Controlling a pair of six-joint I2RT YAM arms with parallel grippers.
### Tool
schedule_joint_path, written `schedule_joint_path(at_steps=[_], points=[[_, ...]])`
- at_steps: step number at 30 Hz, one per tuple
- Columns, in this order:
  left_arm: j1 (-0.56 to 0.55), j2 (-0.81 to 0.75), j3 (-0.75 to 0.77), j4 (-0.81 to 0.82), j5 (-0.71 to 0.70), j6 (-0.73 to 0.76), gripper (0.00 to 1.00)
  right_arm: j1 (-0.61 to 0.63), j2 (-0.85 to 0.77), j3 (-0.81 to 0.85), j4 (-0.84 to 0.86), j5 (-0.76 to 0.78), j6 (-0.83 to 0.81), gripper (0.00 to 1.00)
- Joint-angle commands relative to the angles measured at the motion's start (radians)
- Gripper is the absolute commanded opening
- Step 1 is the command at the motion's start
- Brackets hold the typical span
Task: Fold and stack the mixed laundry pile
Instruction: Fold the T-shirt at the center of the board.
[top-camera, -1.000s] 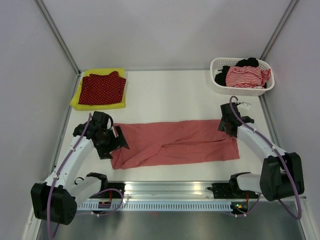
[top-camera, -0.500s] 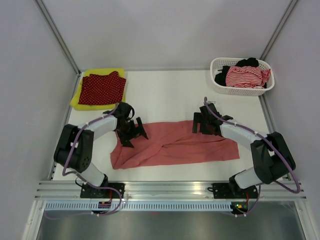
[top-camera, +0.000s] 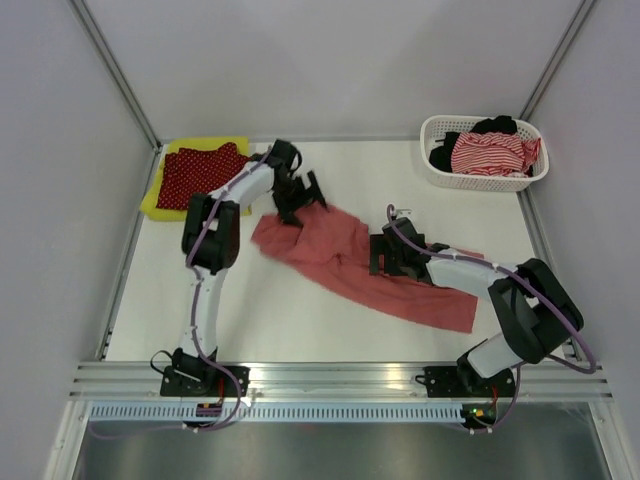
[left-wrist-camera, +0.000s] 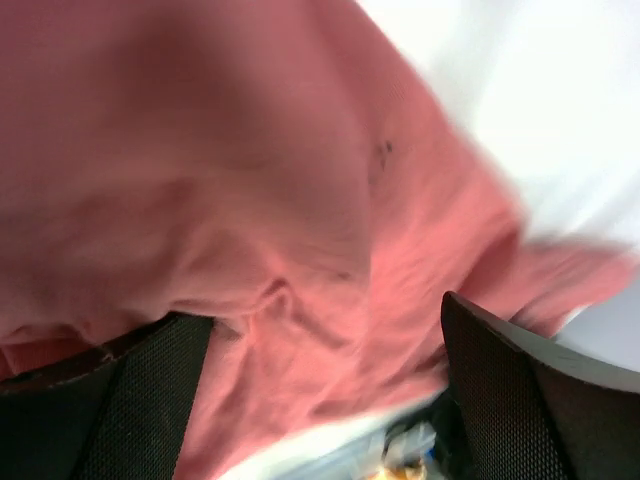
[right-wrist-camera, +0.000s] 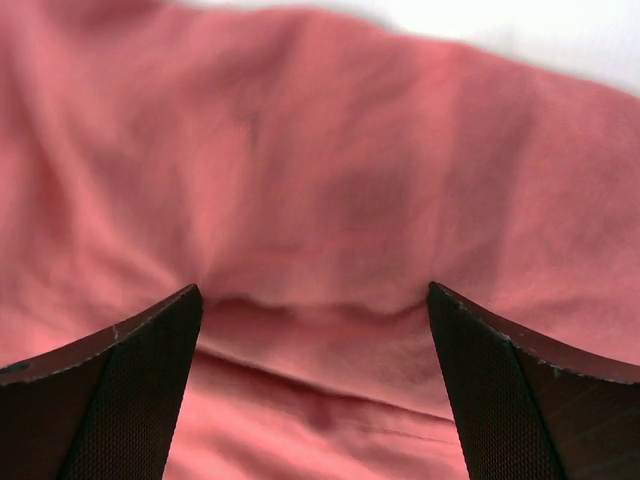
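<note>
Far-left corner: 2 folded pieces in 1 stack, dark red white-dotted cloth (top-camera: 203, 172) on top of yellow-green garment (top-camera: 160, 203).
Left gripper (top-camera: 300, 196): fingers spread wide, down at far-left end of salmon-pink polo shirt (top-camera: 335, 262); cloth bulges between them, not pinched.
1 shirt, rumpled, diagonal across mid-table (top-camera: 300, 330).
Right gripper (top-camera: 384, 254): jaws likewise spread, low over shirt's middle.
Far-right corner: 1 white basket (top-camera: 480, 181) holding 2 pieces: red-white striped piece (top-camera: 488, 152), black piece (top-camera: 495, 125).
</note>
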Motion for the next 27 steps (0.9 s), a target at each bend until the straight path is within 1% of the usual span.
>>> schedule_joint_path(at_steps=[1, 2, 3, 4, 5, 6, 7, 8, 9, 10, 12, 13, 14, 18, 21, 25, 27], points=[[-0.012, 0.336, 0.449, 0.183, -0.111, 0.112, 0.99, 0.068, -0.037, -0.115, 0.036, -0.184, 0.101, 0.98], [-0.012, 0.405, 0.584, 0.157, -0.078, 0.115, 1.00, 0.136, -0.042, -0.118, 0.050, -0.265, 0.113, 0.98], [-0.012, 0.483, 0.817, 0.161, -0.044, 0.110, 0.99, 0.178, -0.034, -0.109, 0.061, -0.295, 0.139, 0.98], [-0.012, 0.589, 0.909, 0.167, -0.033, 0.062, 0.99, 0.219, -0.025, -0.098, 0.064, -0.316, 0.153, 0.98], [-0.011, 0.619, 0.962, 0.266, -0.027, 0.038, 1.00, 0.303, -0.014, -0.090, 0.076, -0.344, 0.161, 0.98], [-0.011, 0.619, 0.918, 0.349, -0.013, 0.023, 0.99, 0.351, 0.015, -0.078, 0.093, -0.358, 0.175, 0.98], [-0.012, 0.593, 0.868, 0.429, -0.028, -0.035, 0.99, 0.391, 0.033, -0.066, 0.119, -0.387, 0.167, 0.98], [-0.015, 0.586, 0.825, 0.492, -0.038, -0.057, 1.00, 0.457, 0.055, -0.050, 0.116, -0.405, 0.161, 0.98], [-0.018, 0.587, 0.798, 0.561, -0.054, -0.068, 1.00, 0.483, 0.084, -0.018, 0.109, -0.407, 0.149, 0.98], [-0.023, 0.613, 0.819, 0.554, -0.071, -0.071, 1.00, 0.514, 0.098, -0.004, 0.083, -0.406, 0.146, 0.98], [-0.025, 0.630, 0.852, 0.551, -0.090, -0.069, 1.00, 0.528, 0.109, 0.013, 0.061, -0.418, 0.141, 0.98], [-0.025, 0.633, 0.847, 0.545, -0.123, -0.094, 0.99, 0.533, 0.107, 0.014, 0.046, -0.425, 0.138, 0.98], [-0.014, 0.639, 0.846, 0.552, -0.116, -0.104, 1.00, 0.540, 0.101, 0.014, 0.040, -0.438, 0.136, 0.98], [-0.006, 0.636, 0.837, 0.551, -0.163, -0.149, 1.00, 0.563, 0.015, -0.015, 0.015, -0.461, 0.135, 0.98], [-0.011, 0.636, 0.835, 0.551, -0.159, -0.166, 1.00, 0.571, -0.065, -0.038, -0.022, -0.421, 0.140, 0.98], [-0.012, 0.619, 0.850, 0.568, -0.145, -0.170, 1.00, 0.571, -0.170, -0.020, -0.068, -0.288, 0.117, 0.98], [-0.012, 0.583, 0.872, 0.571, -0.148, -0.164, 1.00, 0.568, -0.227, -0.018, -0.080, -0.261, 0.120, 0.98]])
